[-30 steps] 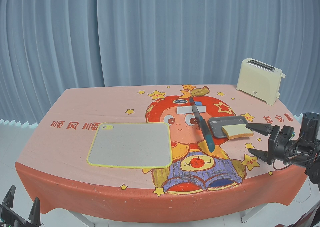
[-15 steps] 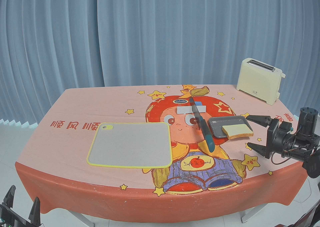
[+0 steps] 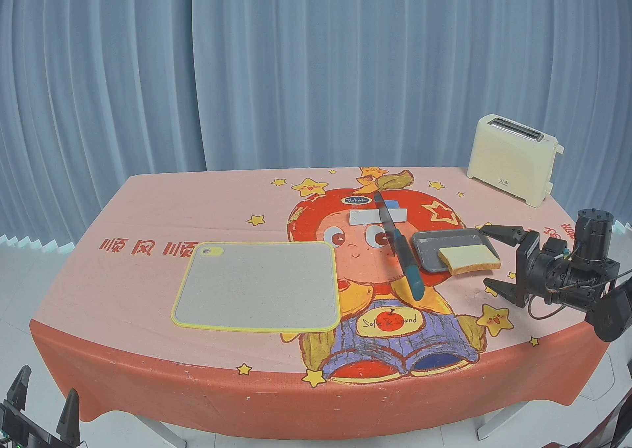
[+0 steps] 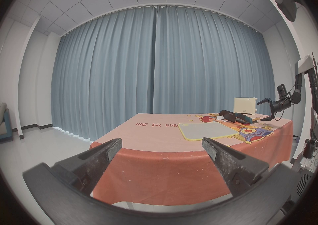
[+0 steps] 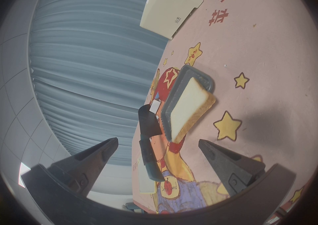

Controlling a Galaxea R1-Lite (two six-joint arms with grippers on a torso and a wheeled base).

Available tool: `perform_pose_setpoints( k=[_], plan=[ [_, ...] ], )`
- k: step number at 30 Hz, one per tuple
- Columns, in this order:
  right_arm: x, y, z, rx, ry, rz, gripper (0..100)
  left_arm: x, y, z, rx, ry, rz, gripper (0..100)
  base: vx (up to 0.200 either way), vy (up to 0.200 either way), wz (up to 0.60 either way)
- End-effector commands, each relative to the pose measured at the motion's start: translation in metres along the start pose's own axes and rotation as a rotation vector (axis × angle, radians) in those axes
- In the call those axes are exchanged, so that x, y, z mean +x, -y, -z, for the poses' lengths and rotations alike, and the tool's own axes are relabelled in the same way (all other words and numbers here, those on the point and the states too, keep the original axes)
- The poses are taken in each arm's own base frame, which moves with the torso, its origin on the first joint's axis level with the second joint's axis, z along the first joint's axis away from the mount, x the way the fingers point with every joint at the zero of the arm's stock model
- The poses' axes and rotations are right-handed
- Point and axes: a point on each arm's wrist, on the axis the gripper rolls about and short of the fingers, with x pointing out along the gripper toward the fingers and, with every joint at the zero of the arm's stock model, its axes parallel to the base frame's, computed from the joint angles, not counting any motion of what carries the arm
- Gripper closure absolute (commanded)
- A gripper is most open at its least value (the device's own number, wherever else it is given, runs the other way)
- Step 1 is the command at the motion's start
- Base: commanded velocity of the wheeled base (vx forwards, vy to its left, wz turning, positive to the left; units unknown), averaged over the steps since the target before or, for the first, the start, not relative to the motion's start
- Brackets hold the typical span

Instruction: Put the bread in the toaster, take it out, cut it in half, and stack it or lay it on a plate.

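Note:
A slice of bread [image 3: 469,259] lies on the near right corner of a grey tray [image 3: 442,240], partly over its rim. My right gripper [image 3: 486,255] hovers open just to the right of the slice, one finger on its far side and one on its near side, touching nothing. In the right wrist view the bread [image 5: 188,108] and tray [image 5: 202,77] lie ahead of the open right gripper [image 5: 158,142]. The cream toaster [image 3: 513,159] stands at the table's far right corner. My left gripper [image 4: 161,143] is open and empty, low off the table's front left corner.
A knife [image 3: 399,245] with a teal handle lies left of the tray, its blade over a small white and blue card [image 3: 368,216]. A grey cutting board [image 3: 258,286] with a yellow rim lies centre-left. A pink printed cloth [image 3: 164,219] covers the table.
My right gripper has moved away from the table's front edge and slightly left, closing in on the bread's right end. It stays open. The left arm and the objects have not moved.

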Motion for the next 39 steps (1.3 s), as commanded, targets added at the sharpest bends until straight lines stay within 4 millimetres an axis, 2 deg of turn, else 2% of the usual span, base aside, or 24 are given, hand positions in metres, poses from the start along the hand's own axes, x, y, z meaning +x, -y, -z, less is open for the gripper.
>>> perform_pose_setpoints(
  k=[1, 8, 19, 30, 39],
  plan=[
    [0.008, 0.007, -0.004, 0.016, 0.001, 0.027, 0, 0.0, 0.0, 0.005, 0.0, -0.001, -0.001, 0, 0.0, 0.0, 0.0],
    [0.017, 0.015, -0.008, 0.031, 0.002, 0.056, 0, 0.0, 0.0, 0.005, 0.0, -0.002, -0.001, 0, 0.0, 0.0, 0.0],
    [0.018, 0.014, -0.021, 0.04, 0.043, 0.048, 0, 0.0, 0.0, 0.005, 0.0, -0.002, -0.001, 0, 0.0, 0.0, 0.0],
    [0.03, 0.016, -0.028, 0.069, 0.068, 0.06, 0, 0.0, 0.0, 0.005, 0.0, -0.002, -0.001, 0, 0.0, 0.0, 0.0],
    [0.032, 0.019, -0.032, 0.075, 0.08, 0.065, 0, 0.0, 0.0, 0.005, -0.001, -0.002, -0.001, 0, 0.0, 0.0, 0.0]
  ],
)
